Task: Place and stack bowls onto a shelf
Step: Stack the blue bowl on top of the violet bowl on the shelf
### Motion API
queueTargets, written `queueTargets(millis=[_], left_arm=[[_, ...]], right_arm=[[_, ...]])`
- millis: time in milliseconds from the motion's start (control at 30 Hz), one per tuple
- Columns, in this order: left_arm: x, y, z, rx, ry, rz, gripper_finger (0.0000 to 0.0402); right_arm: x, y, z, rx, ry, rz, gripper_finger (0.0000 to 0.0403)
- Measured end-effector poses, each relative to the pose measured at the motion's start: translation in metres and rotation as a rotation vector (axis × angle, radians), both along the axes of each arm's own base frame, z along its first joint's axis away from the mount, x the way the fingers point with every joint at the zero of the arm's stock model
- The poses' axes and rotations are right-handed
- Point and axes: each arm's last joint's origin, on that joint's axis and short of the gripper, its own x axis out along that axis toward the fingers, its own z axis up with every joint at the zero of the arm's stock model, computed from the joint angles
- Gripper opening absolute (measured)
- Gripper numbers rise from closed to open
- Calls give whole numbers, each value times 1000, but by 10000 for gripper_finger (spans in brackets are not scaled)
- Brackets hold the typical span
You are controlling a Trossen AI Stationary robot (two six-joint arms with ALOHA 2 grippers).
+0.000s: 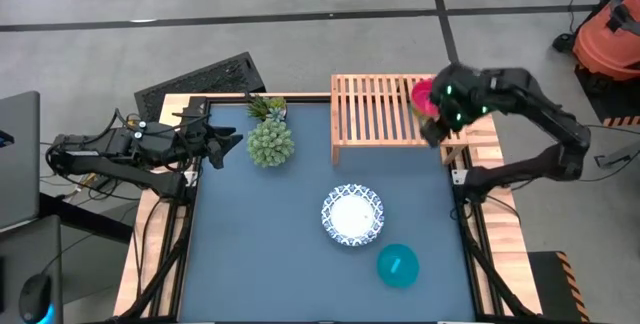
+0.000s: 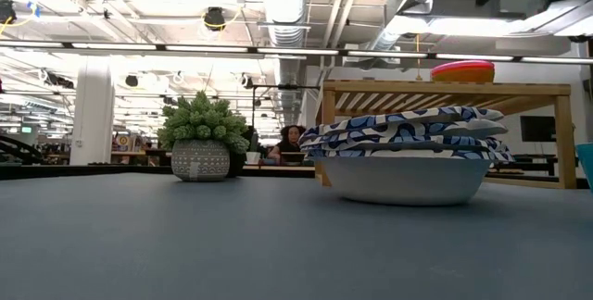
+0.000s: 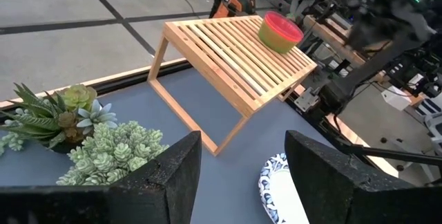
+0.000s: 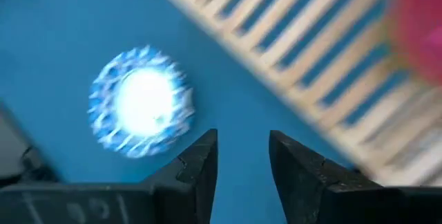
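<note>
A red bowl nested in a lime green bowl [image 3: 280,32] stands on the right end of the light-wood shelf [image 1: 375,110] at the table's far edge; the red bowl also shows in the high view [image 1: 423,94]. A stack of white bowls with blue patterned rims [image 1: 352,214] rests on the blue tabletop. The teal bowl [image 1: 398,265] sits nearer the near edge. My right gripper [image 4: 242,148] is open and hovers over the shelf's right front corner, beside the nested bowls. My left gripper [image 3: 242,148] is open and waits at the table's left edge.
A spiky green plant in a patterned pot [image 1: 270,142] and a smaller succulent [image 1: 267,107] stand to the left of the shelf, between it and my left gripper. The left half of the shelf's slatted top [image 3: 221,51] is bare. Bare tabletop [image 1: 260,244] lies on the near left.
</note>
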Motion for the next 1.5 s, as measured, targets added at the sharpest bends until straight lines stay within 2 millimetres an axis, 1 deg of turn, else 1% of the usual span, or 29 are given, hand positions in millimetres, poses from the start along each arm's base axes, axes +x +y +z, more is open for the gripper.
queueTargets(millis=[133, 200, 300, 400, 567, 667, 733, 833, 967, 1167, 1400, 1500], left_arm=[[0, 0, 0, 0, 0, 0, 197], [0, 0, 0, 0, -1, 0, 197], [0, 0, 0, -1, -1, 0, 196], [0, 0, 0, -2, 0, -2, 197], [0, 0, 0, -4, -2, -2, 197], [0, 0, 0, -2, 0, -3, 197], [0, 0, 0, -1, 0, -3, 196], [0, 0, 0, 3, 5, 6, 197], [-1, 1, -2, 7, 20, 17, 197], [-1, 0, -2, 2, 21, 17, 197], [-1, 0, -3, -3, 26, 1, 197], [-2, 0, -4, -3, 45, 0, 197]], right_arm=[[15, 38, -17, 93, 62, 68, 157], [22, 60, -31, 122, 107, 107, 157], [32, 95, -55, 156, 125, 185, 157], [40, 133, -80, 193, 89, 279, 157], [50, 197, -107, 283, -43, 454, 157], [60, 228, -121, 312, -84, 528, 156], [65, 245, -134, 305, -65, 567, 156], [77, 263, -155, 289, -52, 618, 156], [87, 280, -173, 272, -50, 684, 156], [90, 286, -204, 202, 88, 690, 156], [102, 296, -236, 162, 131, 717, 156], [103, 298, -251, 152, 187, 702, 156]])
